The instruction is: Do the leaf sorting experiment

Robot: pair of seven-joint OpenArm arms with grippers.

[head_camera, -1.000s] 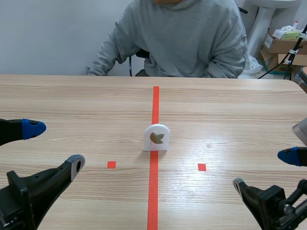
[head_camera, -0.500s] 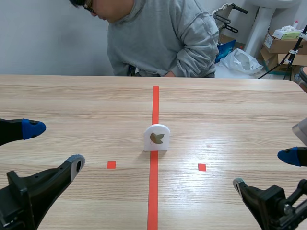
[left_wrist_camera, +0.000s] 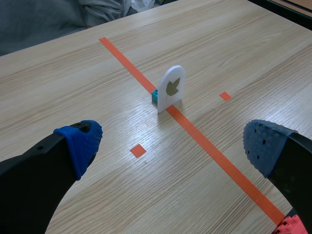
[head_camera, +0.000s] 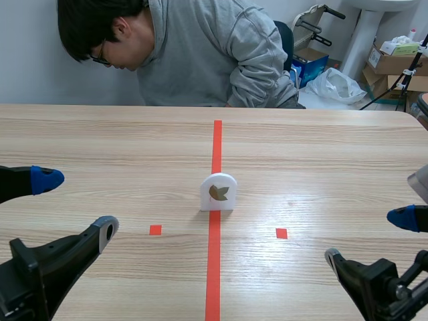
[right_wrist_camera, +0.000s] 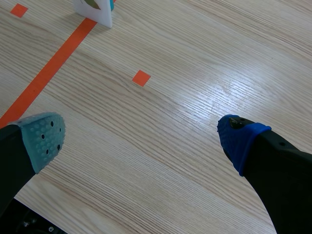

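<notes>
A small white arched card with a brown-green leaf picture (head_camera: 219, 192) stands upright on the red centre line in the middle of the table. In the left wrist view the leaf card (left_wrist_camera: 171, 88) rests on a small teal base, well ahead of my left gripper (left_wrist_camera: 173, 148). My left gripper (head_camera: 72, 206) hovers open and empty at the near left. My right gripper (head_camera: 371, 237) hovers open and empty at the near right. In the right wrist view only the leaf card's lower edge (right_wrist_camera: 95, 10) shows, far ahead of my right gripper (right_wrist_camera: 139, 134).
A person in a grey hoodie (head_camera: 200, 53) sits across the table, leaning to one side. Cardboard boxes (head_camera: 394, 63) and a white bag (head_camera: 338, 83) lie on the floor beyond the far right corner.
The person across the table has leaned down and sideways, bringing the head into view. Both arms and the leaf card have stayed put.
</notes>
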